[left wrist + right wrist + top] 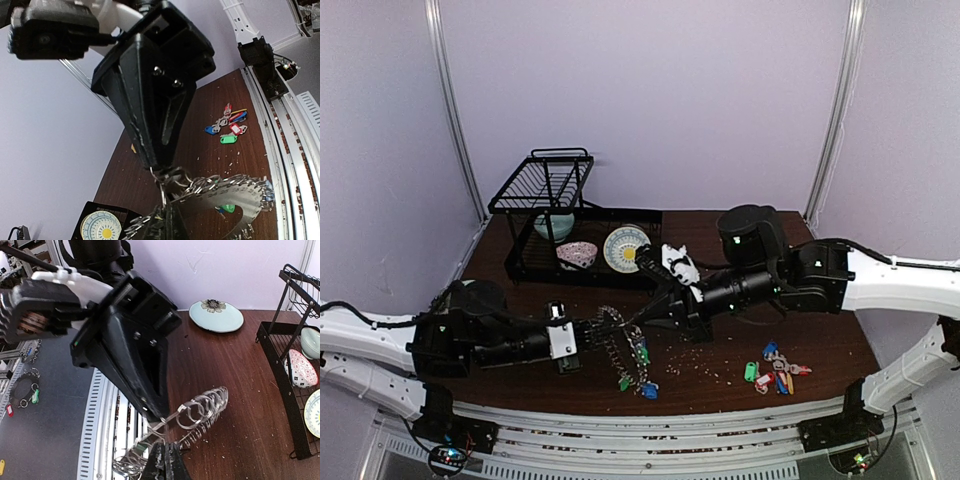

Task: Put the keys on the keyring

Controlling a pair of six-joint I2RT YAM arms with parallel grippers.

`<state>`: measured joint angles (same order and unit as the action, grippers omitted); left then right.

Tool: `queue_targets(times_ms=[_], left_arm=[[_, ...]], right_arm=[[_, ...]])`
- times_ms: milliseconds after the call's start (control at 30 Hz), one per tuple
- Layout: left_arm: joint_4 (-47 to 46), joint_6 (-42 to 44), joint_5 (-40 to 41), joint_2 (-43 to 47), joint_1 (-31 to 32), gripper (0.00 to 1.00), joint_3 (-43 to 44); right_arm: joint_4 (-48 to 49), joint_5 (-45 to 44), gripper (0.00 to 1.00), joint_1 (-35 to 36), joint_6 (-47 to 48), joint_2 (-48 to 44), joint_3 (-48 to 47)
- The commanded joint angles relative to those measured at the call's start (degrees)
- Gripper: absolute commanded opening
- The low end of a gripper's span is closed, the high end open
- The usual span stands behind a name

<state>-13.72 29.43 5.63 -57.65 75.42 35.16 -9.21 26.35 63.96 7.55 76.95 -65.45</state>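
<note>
The keyring (623, 352), a flat dark grey ring hung with small silver rings and green and blue tags, hangs above the table's front middle. My left gripper (608, 325) comes in from the left and is shut on its rim; in the left wrist view its fingers (169, 220) grip the keyring (240, 196). My right gripper (642, 322) meets it from the right, shut on one of its small silver rings, right at the rim. In the right wrist view the shut right gripper (165, 457) reaches down to the edge-on keyring (205, 407).
A black dish rack (570, 215) at the back holds bowls and a yellow-patterned plate (625, 247). A loose bunch with green, red and blue tags (775, 370) lies front right. A pale blue plate (216, 316) lies on the table. Crumbs dot the wood.
</note>
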Motion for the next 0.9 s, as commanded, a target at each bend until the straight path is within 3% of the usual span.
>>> queue_targets(times_ms=[0, 400, 633, 867], left_arm=[[-10.73, -1.38, -2.45, 3.93, 0.37, 0.0, -1.64], [-9.9, -4.09, 1.0, 1.86, 0.39, 0.0, -0.01], [-8.13, -6.32, 1.84, 0.43, 0.39, 0.0, 1.9], [-8.61, -13.36, -0.73, -1.49, 0.34, 0.0, 3.63]], right_arm=[[-0.91, 2.0, 0.0, -2.5, -0.24, 0.33, 1.33], [-2.43, 4.43, 0.0, -2.75, 1.1, -0.46, 0.36], [1.9, 7.07, 0.0, -0.71, 1.07, -3.19, 0.29], [1.0, 7.36, 0.0, 0.23, 3.62, -1.5, -1.51]])
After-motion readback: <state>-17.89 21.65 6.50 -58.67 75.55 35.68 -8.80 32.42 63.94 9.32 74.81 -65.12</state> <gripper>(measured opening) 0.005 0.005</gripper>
